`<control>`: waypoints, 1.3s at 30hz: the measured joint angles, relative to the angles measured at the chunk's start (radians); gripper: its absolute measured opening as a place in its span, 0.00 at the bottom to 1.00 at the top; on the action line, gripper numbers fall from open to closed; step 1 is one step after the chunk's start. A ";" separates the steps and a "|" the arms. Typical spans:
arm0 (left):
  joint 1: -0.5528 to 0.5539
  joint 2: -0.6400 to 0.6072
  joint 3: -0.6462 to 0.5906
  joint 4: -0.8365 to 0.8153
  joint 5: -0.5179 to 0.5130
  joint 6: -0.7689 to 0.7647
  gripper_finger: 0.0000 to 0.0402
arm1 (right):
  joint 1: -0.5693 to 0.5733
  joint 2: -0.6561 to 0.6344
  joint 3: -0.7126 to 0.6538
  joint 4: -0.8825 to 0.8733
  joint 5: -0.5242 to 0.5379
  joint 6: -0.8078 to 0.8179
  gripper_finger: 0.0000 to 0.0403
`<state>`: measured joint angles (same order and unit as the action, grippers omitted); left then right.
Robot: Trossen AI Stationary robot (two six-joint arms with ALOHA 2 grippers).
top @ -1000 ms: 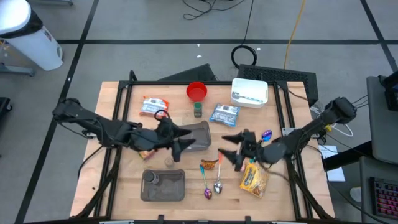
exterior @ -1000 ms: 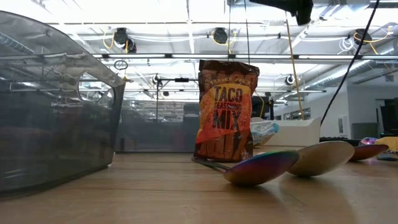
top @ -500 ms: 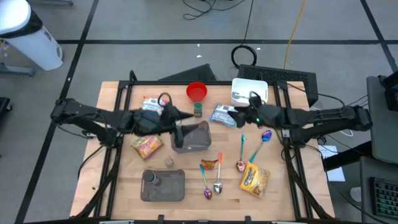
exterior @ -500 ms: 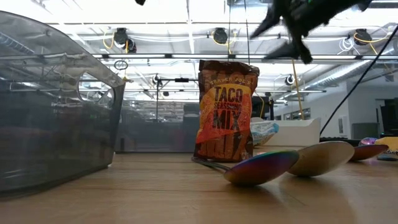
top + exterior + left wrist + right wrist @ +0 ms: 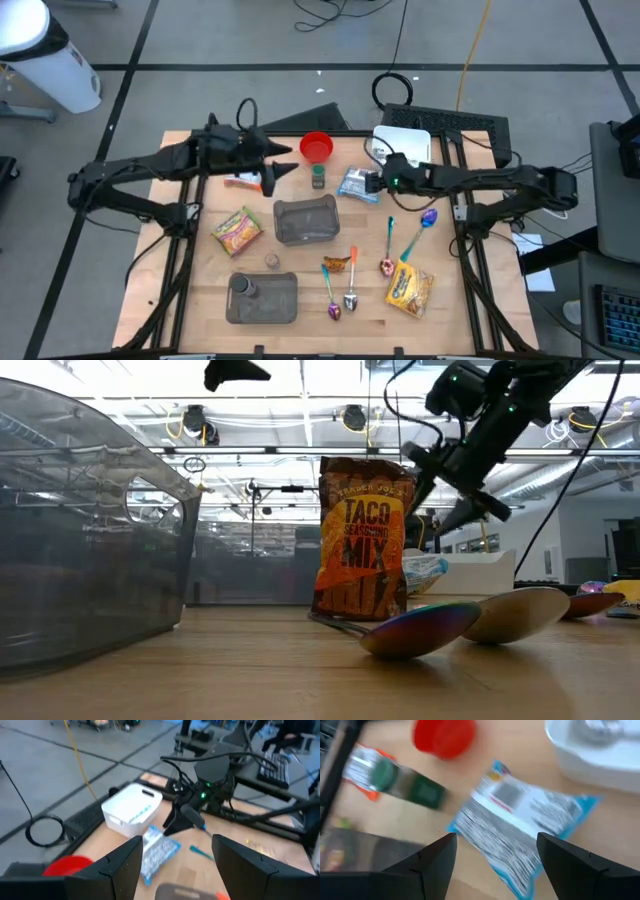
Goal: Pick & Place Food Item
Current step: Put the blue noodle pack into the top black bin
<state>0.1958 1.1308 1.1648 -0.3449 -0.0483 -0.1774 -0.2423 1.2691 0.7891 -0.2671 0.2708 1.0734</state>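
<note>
Right wrist view: the right jaws (image 5: 492, 862) stand apart with nothing between them, hanging just above the blue-and-white food packet (image 5: 520, 827), which lies flat on the wooden surface (image 5: 470, 775). Around that packet sit a red cup (image 5: 443, 736), a dark green jar (image 5: 402, 782) standing beside an orange-edged packet (image 5: 362, 765), and the corner of a white bin (image 5: 595, 750).

From above, the right jaws (image 5: 372, 183) hover over the blue-and-white food packet (image 5: 358, 184) at about one o'clock from the surface's middle, with the white bin (image 5: 402, 147) just beyond toward twelve. The left jaws (image 5: 270, 165) are also spread and empty, raised above the orange-edged packet (image 5: 243, 176) at about eleven o'clock, near the red cup (image 5: 316, 147).

A clear container (image 5: 307, 220) rests at the centre, with a yellow snack bag (image 5: 236, 230) at its nine o'clock. Toward six lie a grey tray (image 5: 263, 297), two spoons (image 5: 341, 298) and a taco seasoning packet (image 5: 338, 264); another yellow bag (image 5: 409, 287) sits at five.
</note>
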 joint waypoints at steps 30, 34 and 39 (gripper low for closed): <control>0.095 0.010 0.000 0.006 0.016 0.015 0.61 | 0.074 -0.026 -0.361 0.361 -0.006 0.229 0.64; 0.115 0.010 0.000 0.006 0.053 0.013 0.61 | 0.073 -0.026 -0.416 0.492 0.021 0.257 0.59; 0.120 0.010 0.000 0.006 0.057 0.012 0.61 | 0.072 -0.026 -0.437 0.531 0.023 0.268 0.51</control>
<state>0.3154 1.1404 1.1648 -0.3389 0.0082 -0.1657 -0.1703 1.2427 0.3523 0.2639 0.2939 1.3414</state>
